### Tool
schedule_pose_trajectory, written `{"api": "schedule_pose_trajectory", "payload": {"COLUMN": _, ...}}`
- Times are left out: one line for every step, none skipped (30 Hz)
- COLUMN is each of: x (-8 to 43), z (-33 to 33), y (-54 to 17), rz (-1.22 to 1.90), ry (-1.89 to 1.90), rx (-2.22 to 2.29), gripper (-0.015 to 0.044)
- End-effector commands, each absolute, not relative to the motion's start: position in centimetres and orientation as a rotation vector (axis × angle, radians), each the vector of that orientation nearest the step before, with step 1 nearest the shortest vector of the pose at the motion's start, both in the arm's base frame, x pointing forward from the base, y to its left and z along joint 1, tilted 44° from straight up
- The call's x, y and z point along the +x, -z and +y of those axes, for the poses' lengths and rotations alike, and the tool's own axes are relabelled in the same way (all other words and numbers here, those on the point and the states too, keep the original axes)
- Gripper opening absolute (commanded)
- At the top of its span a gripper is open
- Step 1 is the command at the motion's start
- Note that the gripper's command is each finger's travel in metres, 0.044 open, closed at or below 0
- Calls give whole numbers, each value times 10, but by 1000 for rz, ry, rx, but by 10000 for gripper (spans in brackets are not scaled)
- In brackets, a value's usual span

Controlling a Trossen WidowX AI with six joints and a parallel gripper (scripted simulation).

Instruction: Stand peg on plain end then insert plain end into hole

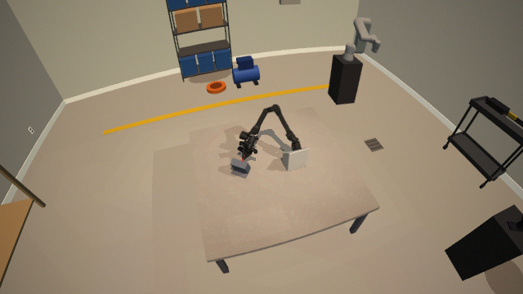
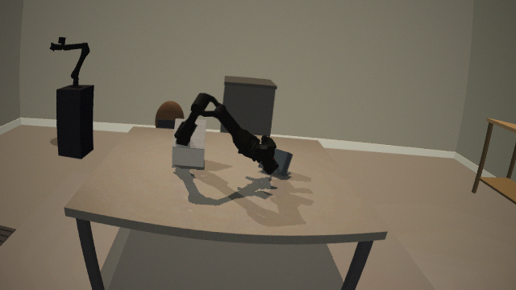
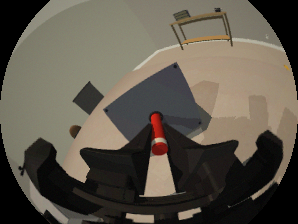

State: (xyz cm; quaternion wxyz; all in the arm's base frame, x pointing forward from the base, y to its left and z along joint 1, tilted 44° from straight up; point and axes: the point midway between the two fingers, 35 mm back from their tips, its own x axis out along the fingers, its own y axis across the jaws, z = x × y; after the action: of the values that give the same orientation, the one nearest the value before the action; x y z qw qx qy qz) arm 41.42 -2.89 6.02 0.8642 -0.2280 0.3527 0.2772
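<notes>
The bench [image 1: 286, 212] [image 2: 226, 225] fills the middle of the top view and the lower half of the exterior view. On it the arm [image 1: 282, 119] [image 2: 230, 122] reaches towards the left of centre in the top view, bent over with its wrist low; that bulk will probably need a straight path back once the job is done.

A pale block [image 1: 297, 159] [image 2: 189, 157] stands by the arm's foot, right of the panel in the top view and well apart from it, so it looks unlikely to hinder the push. The sloped panel [image 1: 240, 165] [image 2: 287, 162] [image 3: 150, 100] leans at the centre of the wrist view, dark grey, small dark dots near its corners.

The fingers [image 1: 243, 157] [image 2: 272, 169] are closed in on the red peg [image 1: 243, 159] [image 3: 157, 129], one either side, just below centre in the wrist view. Its far end is at the hole [image 3: 156, 114]; how deep it has gone I can't tell. The white band [image 3: 159, 141] is at the near end, so the plain end leads.

The peg looks light, stiff and smooth, a slim round rod that could slip or tilt in a loose pinch. Gripping near the banded end seems right, keeping the fingers off the panel's face; pushing off-line might jam it at the rim.
</notes>
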Motion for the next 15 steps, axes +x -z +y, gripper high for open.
{"api": "schedule_pose_trajectory", "payload": {"x": 416, "z": -28, "y": -57, "rz": 743, "ry": -578, "rx": -476, "gripper": 0}}
{"api": "schedule_pose_trajectory", "payload": {"x": 417, "z": -28, "y": -57, "rz": 743, "ry": -578, "rx": -476, "gripper": 0}}
{"api": "schedule_pose_trajectory", "payload": {"x": 417, "z": -27, "y": -56, "rz": 743, "ry": -578, "rx": -476, "gripper": 0}}
{"api": "schedule_pose_trajectory", "payload": {"x": 417, "z": -27, "y": -56, "rz": 743, "ry": -578, "rx": -476, "gripper": 0}}
{"api": "schedule_pose_trajectory", "payload": {"x": 418, "z": -27, "y": -55, "rz": 743, "ry": -578, "rx": -476, "gripper": 0}}
{"api": "schedule_pose_trajectory", "payload": {"x": 418, "z": -27, "y": -55, "rz": 743, "ry": -578, "rx": -476, "gripper": 0}}
{"api": "schedule_pose_trajectory", "payload": {"x": 418, "z": -27, "y": -55, "rz": 743, "ry": -578, "rx": -476, "gripper": 0}}
{"api": "schedule_pose_trajectory", "payload": {"x": 419, "z": -27, "y": -54, "rz": 743, "ry": -578, "rx": -476, "gripper": 0}}
{"api": "schedule_pose_trajectory", "payload": {"x": 419, "z": -26, "y": -54, "rz": 743, "ry": -578, "rx": -476, "gripper": 0}}
{"api": "schedule_pose_trajectory", "payload": {"x": 419, "z": -26, "y": -54, "rz": 743, "ry": -578, "rx": -476, "gripper": 0}}
{"api": "schedule_pose_trajectory", "payload": {"x": 419, "z": -26, "y": -53, "rz": 743, "ry": -578, "rx": -476, "gripper": 0}}
{"api": "schedule_pose_trajectory", "payload": {"x": 420, "z": -26, "y": -53, "rz": 743, "ry": -578, "rx": -476, "gripper": 0}}
{"api": "schedule_pose_trajectory", "payload": {"x": 420, "z": -26, "y": -53, "rz": 743, "ry": -578, "rx": -476, "gripper": 0}}
{"api": "schedule_pose_trajectory", "payload": {"x": 420, "z": -26, "y": -53, "rz": 743, "ry": -578, "rx": -476, "gripper": 0}}
{"api": "schedule_pose_trajectory", "payload": {"x": 420, "z": -26, "y": -53, "rz": 743, "ry": -578, "rx": -476, "gripper": 0}}
